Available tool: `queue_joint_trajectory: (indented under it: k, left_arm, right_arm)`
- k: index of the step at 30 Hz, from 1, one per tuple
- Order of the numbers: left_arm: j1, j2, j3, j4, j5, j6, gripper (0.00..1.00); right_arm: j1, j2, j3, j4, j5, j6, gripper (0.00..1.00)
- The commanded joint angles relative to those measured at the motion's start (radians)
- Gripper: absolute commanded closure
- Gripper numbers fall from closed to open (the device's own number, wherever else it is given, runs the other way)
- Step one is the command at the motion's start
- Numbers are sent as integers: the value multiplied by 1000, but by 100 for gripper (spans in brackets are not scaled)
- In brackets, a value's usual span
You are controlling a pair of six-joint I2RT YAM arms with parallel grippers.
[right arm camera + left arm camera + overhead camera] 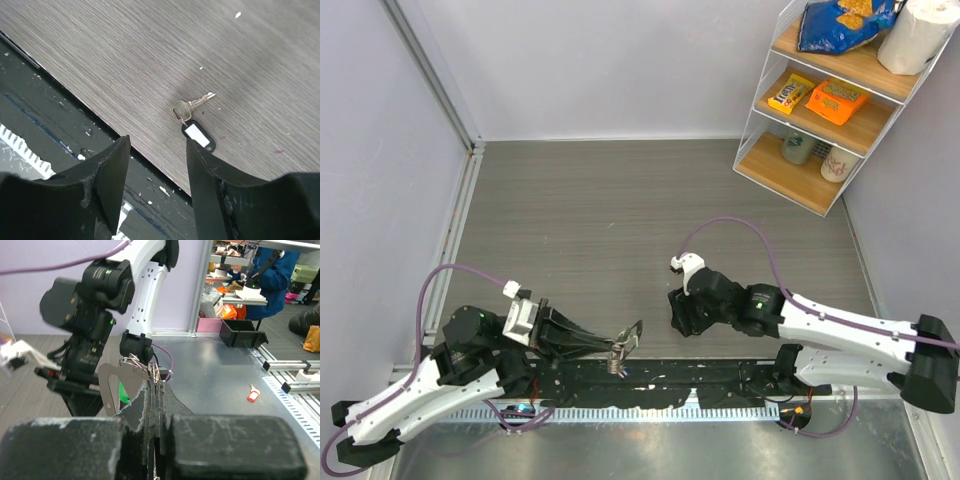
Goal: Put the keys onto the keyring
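Note:
My left gripper (pixel 616 348) is shut on the keyring (pixel 630 337), a pale grey oval loop held up above the table's front edge. The left wrist view shows the keyring (pixel 112 385) sticking out of the closed fingers, a green tag (pixel 123 393) behind it and thin wire rings at its top. A silver key (pixel 192 106) with a black tag (pixel 199 136) lies flat on the wood table. My right gripper (pixel 157 142) hovers open just short of it, and the tag only looks close to the right finger's tip in the wrist view. From above, the right gripper (pixel 684 316) hides that key.
A small key with a red tag (pixel 253 394) lies on the metal surface beyond the table's front edge. A black strip (pixel 660 385) runs along that edge. A wire shelf (pixel 825 100) with snacks and cups stands at the back right.

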Motion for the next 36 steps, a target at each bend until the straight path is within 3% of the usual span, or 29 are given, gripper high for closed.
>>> queue_joint_trajectory:
  k: [1, 20, 28, 33, 36]
  left_arm:
    - [2, -12, 5, 100, 42, 46, 100]
    - [0, -15, -15, 103, 67, 77, 100]
    - [0, -18, -10, 78, 60, 92, 100]
    - [0, -18, -12, 78, 59, 92, 100]
    - [0, -19, -12, 77, 57, 92, 100]
  right_arm:
    - [-18, 89, -14, 109, -34, 65, 46]
    - [-37, 337, 9, 153, -30, -140, 52]
    - [-43, 386, 12, 161, -38, -154, 63]
    - [-43, 391, 12, 166, -47, -151, 79]
    - [-43, 377, 8, 158, -35, -148, 94]
